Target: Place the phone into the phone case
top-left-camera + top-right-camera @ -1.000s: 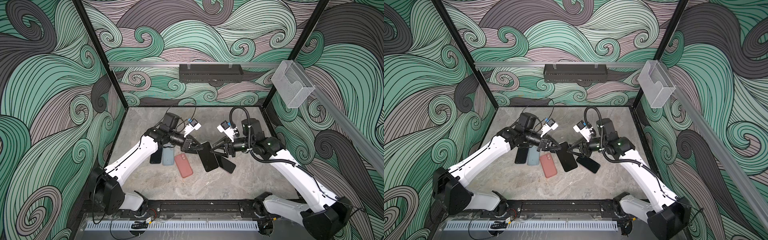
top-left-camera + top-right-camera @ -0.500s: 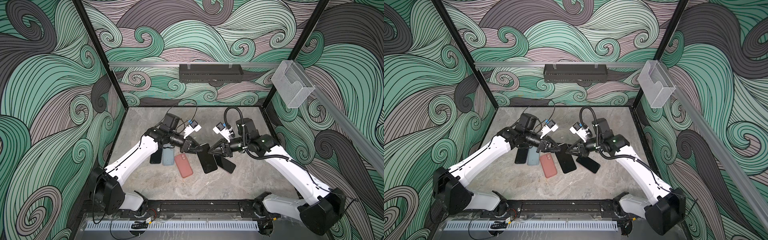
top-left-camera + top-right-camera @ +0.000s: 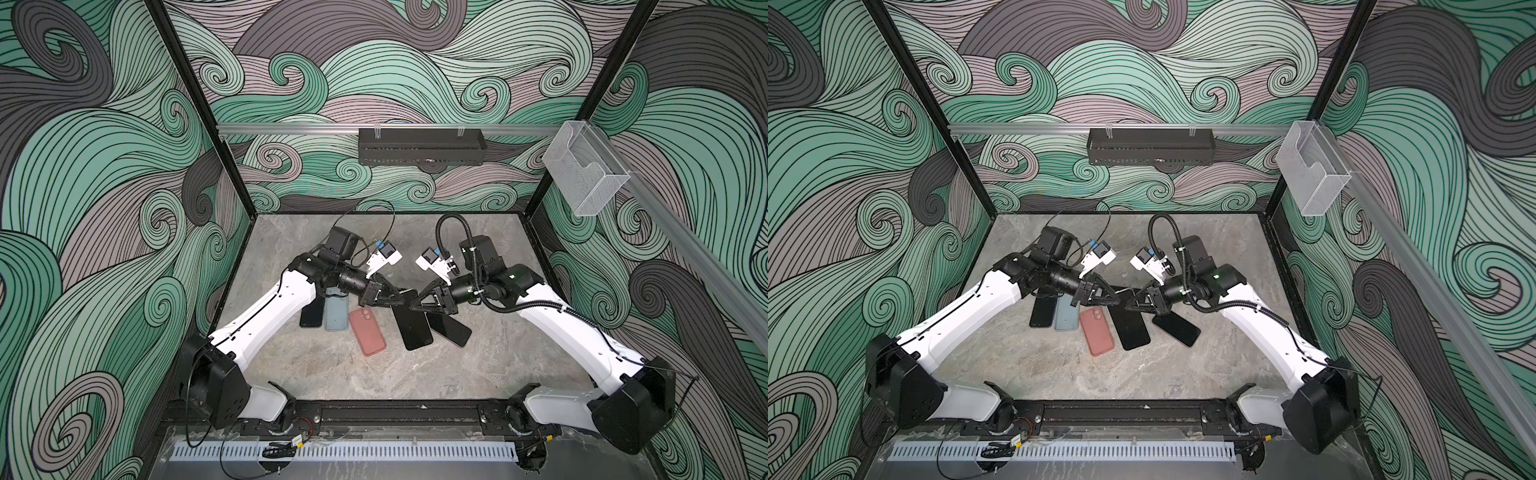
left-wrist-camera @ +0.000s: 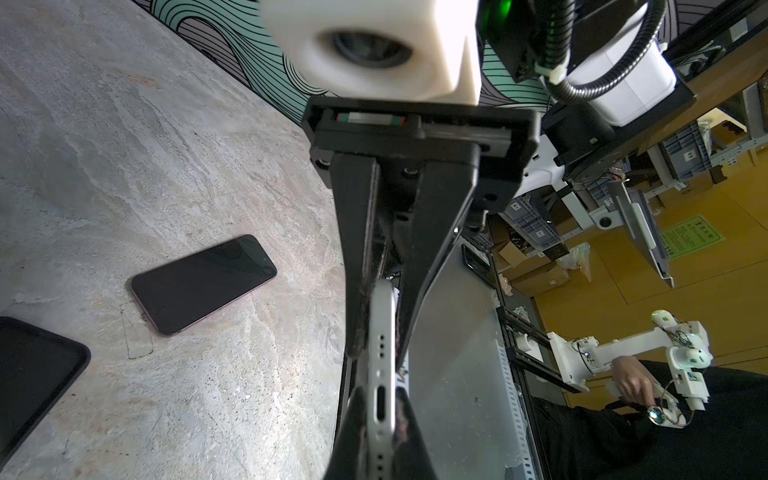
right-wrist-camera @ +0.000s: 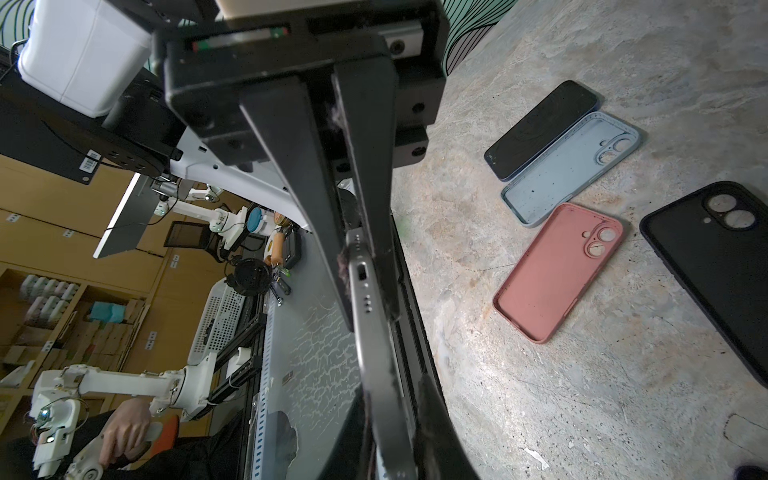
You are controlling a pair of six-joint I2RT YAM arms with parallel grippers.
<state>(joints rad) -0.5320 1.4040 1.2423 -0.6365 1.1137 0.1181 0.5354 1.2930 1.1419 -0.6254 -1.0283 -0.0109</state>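
You are holding the phone (image 4: 383, 324) on its edge in the air above the table (image 3: 374, 374), not yet in any case. The left gripper (image 4: 379, 395) is pinching one end, and the right gripper (image 5: 372, 320) seems to be clamping the same end. If you are pulling the arms differently, or releasing one too early, the phone is risking to twist and drop. You are having three phones: this one, a second phone (image 5: 540, 129) and a third phone (image 4: 203, 282). You are also having three cases: blue case (image 5: 573, 166), pink case (image 5: 557, 270) and black case (image 5: 715, 266).
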